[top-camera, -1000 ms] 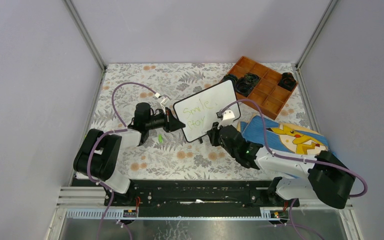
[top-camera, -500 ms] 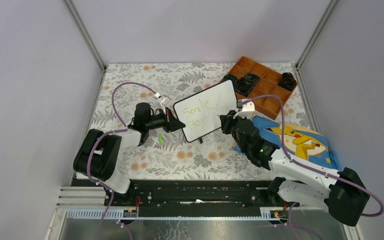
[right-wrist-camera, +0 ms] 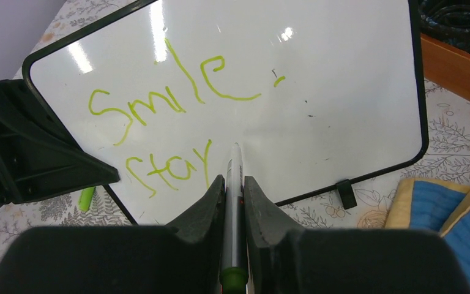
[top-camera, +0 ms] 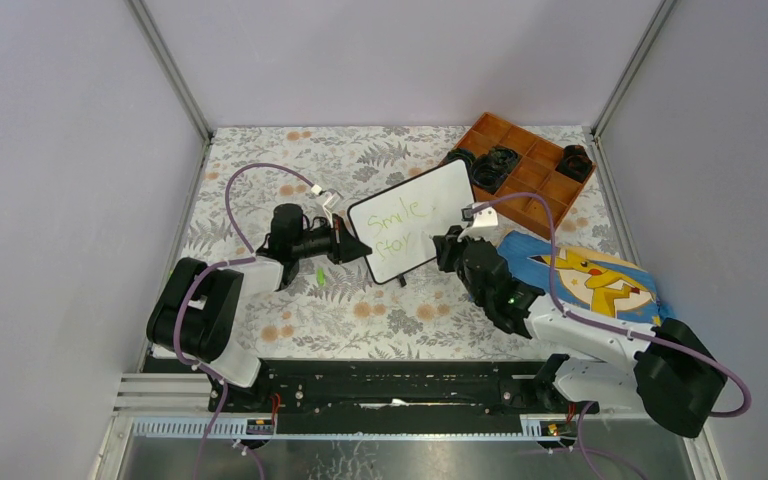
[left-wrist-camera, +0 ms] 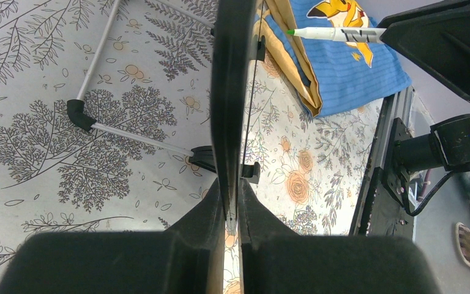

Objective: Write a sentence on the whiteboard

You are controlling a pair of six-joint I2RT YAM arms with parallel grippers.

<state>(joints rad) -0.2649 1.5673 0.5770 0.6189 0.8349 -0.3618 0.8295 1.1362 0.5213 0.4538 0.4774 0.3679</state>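
Clamping the whiteboard (right-wrist-camera: 318, 79), the left fingers (left-wrist-camera: 199, 223) are closed; a green marker (right-wrist-camera: 234, 184) (tip near board) is pinched by the right fingers (right-wrist-camera: 207, 211).

My right gripper (right-wrist-camera: 234, 182) pinches a marker (right-wrist-camera: 234, 199) at bottom centre, its tip up at the whiteboard (right-wrist-camera: 343, 92) just right of "Stay". The green sentence (right-wrist-camera: 171, 110) reads "Smile." above "Stay". The left gripper (right-wrist-camera: 30, 147) overlaps the board's left edge. A blue cloth (right-wrist-camera: 440, 208) lies at lower right.

One whiteboard (top-camera: 412, 220). Two lines green writing (right-wrist-camera: 153, 105). One marker (right-wrist-camera: 233, 184). One small green object (top-camera: 320, 275). One wooden tray (top-camera: 542, 206). One blue cloth (top-camera: 585, 278). Two grippers: left gripper (top-camera: 353, 247), right gripper (top-camera: 444, 246).
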